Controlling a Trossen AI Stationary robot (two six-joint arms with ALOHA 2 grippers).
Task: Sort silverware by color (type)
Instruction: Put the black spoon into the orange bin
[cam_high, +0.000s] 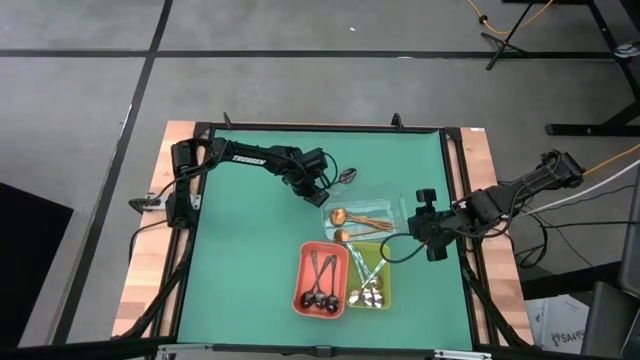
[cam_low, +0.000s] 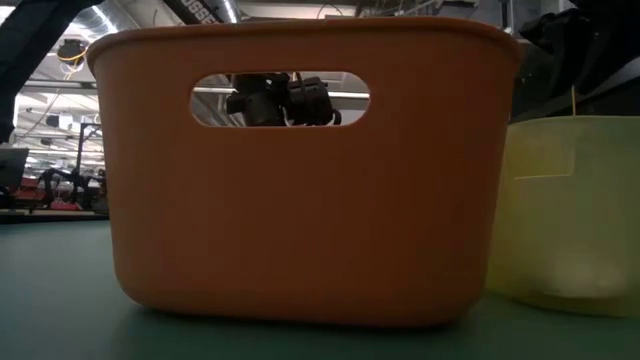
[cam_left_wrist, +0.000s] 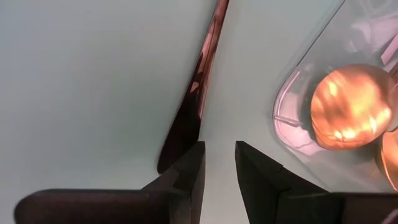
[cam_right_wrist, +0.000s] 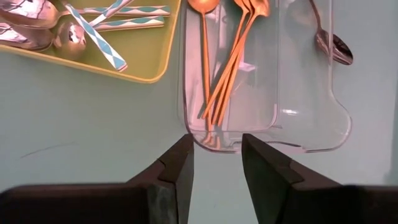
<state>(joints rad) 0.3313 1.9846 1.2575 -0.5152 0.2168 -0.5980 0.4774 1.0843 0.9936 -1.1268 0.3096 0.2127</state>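
A dark spoon (cam_high: 345, 175) lies flat on the green mat beyond the clear tray (cam_high: 392, 203). My left gripper (cam_high: 322, 190) is low over the mat at the spoon's handle end, its fingers a narrow gap apart with nothing between them (cam_left_wrist: 220, 168). The clear tray holds copper-gold spoons (cam_right_wrist: 214, 56). The red tray (cam_high: 300, 285) holds dark spoons (cam_high: 320, 290). The yellow-green tray (cam_high: 388, 290) holds silver spoons (cam_high: 368, 295). My right gripper (cam_high: 418, 222) is open and empty beside the clear tray's right end (cam_right_wrist: 217, 146). My left gripper has the dark spoon's handle end (cam_left_wrist: 174, 149) lying on the mat right beside the outer side of one finger (cam_left_wrist: 189, 168), not between the fingers. I cannot tell whether finger and handle touch.
The three trays sit close together at the mat's middle and near right. In the low view the red tray's wall (cam_low: 300, 220) fills most of the picture, with the yellow-green tray (cam_low: 570, 210) beside it. Bare green mat (cam_high: 240, 260) lies to the left.
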